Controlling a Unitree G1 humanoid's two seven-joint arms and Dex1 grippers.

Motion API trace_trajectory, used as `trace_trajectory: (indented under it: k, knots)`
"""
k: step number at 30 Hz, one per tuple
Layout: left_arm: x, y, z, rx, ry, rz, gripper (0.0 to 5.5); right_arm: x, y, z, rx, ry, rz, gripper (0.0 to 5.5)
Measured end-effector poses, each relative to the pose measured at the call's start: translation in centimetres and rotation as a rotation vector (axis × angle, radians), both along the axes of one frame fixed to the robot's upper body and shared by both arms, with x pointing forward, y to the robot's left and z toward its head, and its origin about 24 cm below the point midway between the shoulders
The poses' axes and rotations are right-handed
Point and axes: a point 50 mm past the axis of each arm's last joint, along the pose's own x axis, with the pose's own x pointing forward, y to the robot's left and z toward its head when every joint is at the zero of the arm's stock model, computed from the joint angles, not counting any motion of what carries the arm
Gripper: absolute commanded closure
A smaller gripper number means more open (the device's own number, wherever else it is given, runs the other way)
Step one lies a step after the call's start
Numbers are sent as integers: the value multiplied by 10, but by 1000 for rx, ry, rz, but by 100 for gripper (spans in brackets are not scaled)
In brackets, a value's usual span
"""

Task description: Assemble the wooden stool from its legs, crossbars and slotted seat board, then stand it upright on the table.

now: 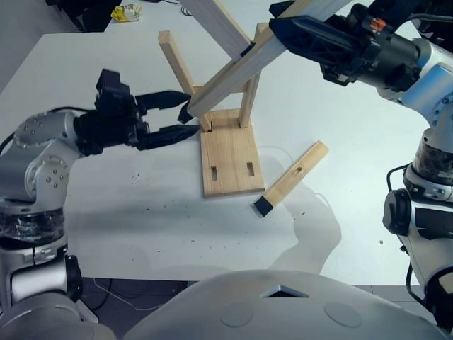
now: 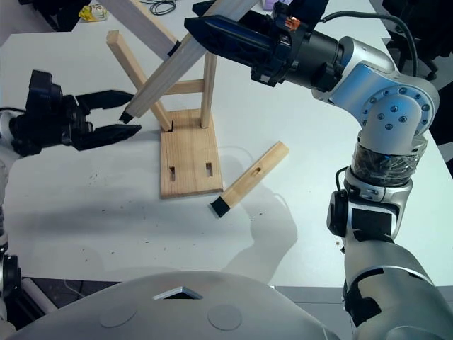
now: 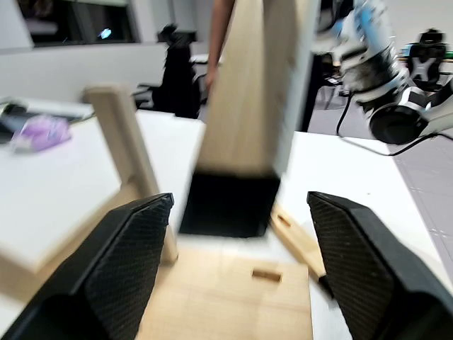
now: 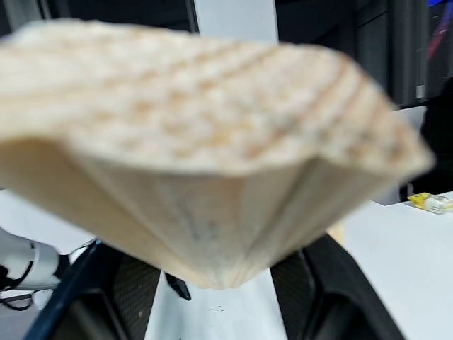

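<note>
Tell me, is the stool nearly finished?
Halfway. Done: two legs and a crossbar stand in the seat board. In hand: the right gripper holds a third leg, its tip inside the open left gripper. To do: two empty slots, the loose leg, standing it up.

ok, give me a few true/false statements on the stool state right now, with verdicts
1. The seat board lies flat on the table. True.
2. All four of its slots are filled. False: the two near slots are empty.
3. The right hand holds a wooden leg in the air. True.
4. The left hand is shut on a leg. False: it is open around the held leg's black tip.
5. A loose leg lies on the table, right of the board. True.
</note>
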Motion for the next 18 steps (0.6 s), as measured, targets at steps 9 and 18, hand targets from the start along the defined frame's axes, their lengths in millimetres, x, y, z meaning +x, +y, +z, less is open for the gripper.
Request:
trace_trajectory:
  k: [9,18]
  knots:
    - [-9,28,-53,-234,86,607,200,-6,-22,-43,-256,-95,23,345]
    - [7,-4,-76,-601,203,1187,200,-2,-24,-47,-367,-198,110,345]
